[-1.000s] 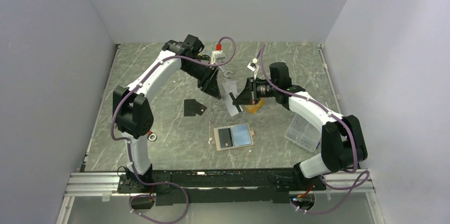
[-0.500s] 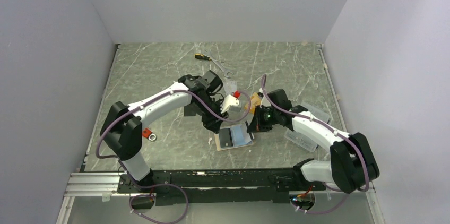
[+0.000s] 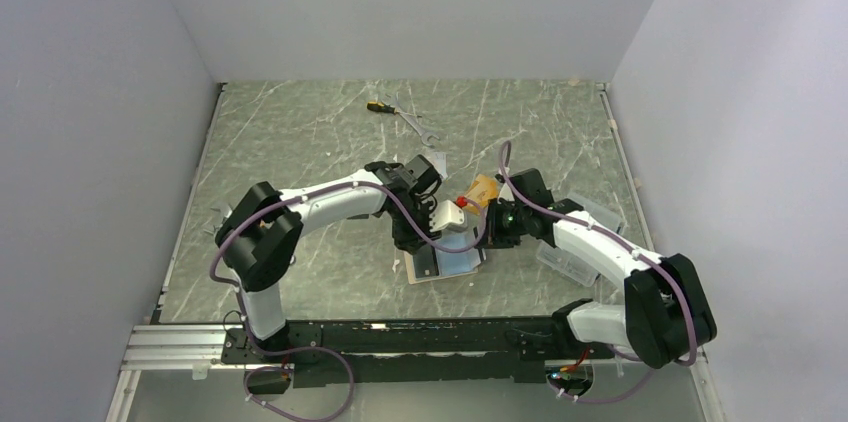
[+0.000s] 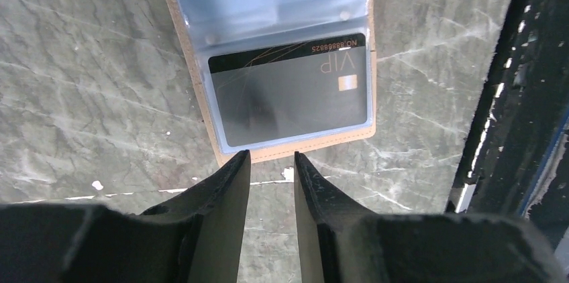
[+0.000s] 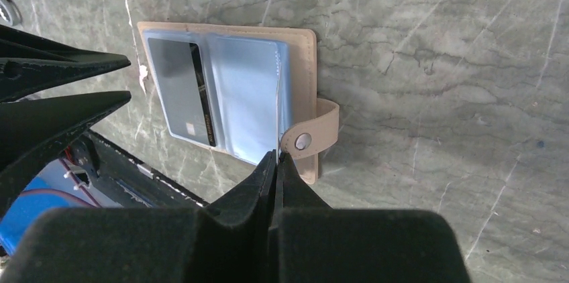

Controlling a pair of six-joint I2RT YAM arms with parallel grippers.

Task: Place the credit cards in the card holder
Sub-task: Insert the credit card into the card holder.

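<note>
The tan card holder [image 3: 455,264] lies open on the table near the front. Its left sleeve holds a black card [image 4: 288,92], also seen in the right wrist view [image 5: 178,92]. My left gripper [image 4: 270,157] is slightly open and empty, its tips just off the holder's outer edge [image 4: 295,142]. My right gripper [image 5: 276,157] is shut on a silver-grey card [image 5: 277,115], seen edge-on, standing over the blue right sleeve [image 5: 245,95] beside the snap tab [image 5: 305,139]. An orange card [image 3: 483,187] lies behind the grippers. A pale card shows behind my left gripper, and a dark card's edge under my left arm.
A clear plastic box [image 3: 552,260] sits under the right arm's forearm. A screwdriver [image 3: 378,107] and a wrench [image 3: 420,128] lie at the back. The two grippers [image 3: 418,240] [image 3: 487,232] face each other closely over the holder.
Both arms came down from the table's middle to the holder. The left gripper moved to its left edge; the right gripper brought the silver-grey card over its right sleeve.
</note>
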